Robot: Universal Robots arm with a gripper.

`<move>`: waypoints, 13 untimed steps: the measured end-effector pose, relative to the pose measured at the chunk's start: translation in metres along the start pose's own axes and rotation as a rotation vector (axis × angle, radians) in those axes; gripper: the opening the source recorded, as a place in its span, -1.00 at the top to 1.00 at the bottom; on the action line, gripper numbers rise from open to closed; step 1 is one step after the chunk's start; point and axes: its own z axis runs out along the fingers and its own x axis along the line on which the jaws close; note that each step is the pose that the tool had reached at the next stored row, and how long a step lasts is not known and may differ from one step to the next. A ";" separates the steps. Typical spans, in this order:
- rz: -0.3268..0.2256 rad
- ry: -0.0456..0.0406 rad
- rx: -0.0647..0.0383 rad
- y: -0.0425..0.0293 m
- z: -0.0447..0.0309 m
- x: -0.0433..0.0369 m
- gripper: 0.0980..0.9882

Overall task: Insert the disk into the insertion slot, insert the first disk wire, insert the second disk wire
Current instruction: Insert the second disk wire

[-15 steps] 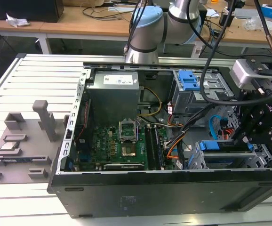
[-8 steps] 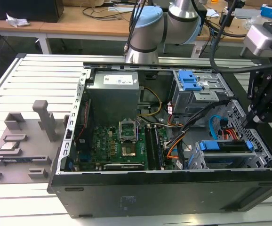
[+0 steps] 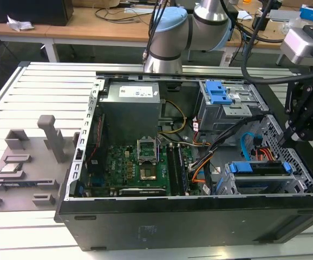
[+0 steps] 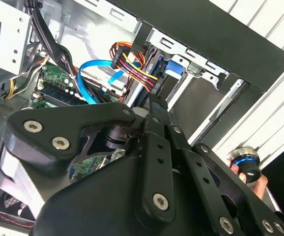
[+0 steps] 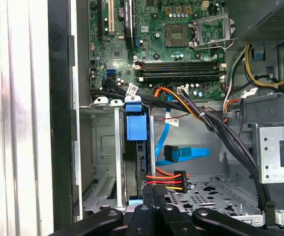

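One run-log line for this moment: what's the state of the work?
disk seated in insertion slot | gripper shut, at first disk wire (orange-red-black) beside disk | second disk wire plug loose, not in disk

Silver-grey arm (image 3: 212,12), light-blue joint cap (image 3: 170,24), black fingers (image 4: 156,142), silver screws (image 4: 160,200), black cables (image 3: 242,59).

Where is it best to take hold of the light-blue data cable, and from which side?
Probably grip the stiff plug, not the curved flat cable, which would bend. Come in through the open side of the case: the plug lies exposed there.
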 end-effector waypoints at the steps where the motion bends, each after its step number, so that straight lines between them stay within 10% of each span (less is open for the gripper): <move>1: 0.000 0.0000 0.000 0.0000 0.0000 0.0000 0.98; 13: 0.000 0.0005 0.000 0.0034 0.0017 -0.0114 0.68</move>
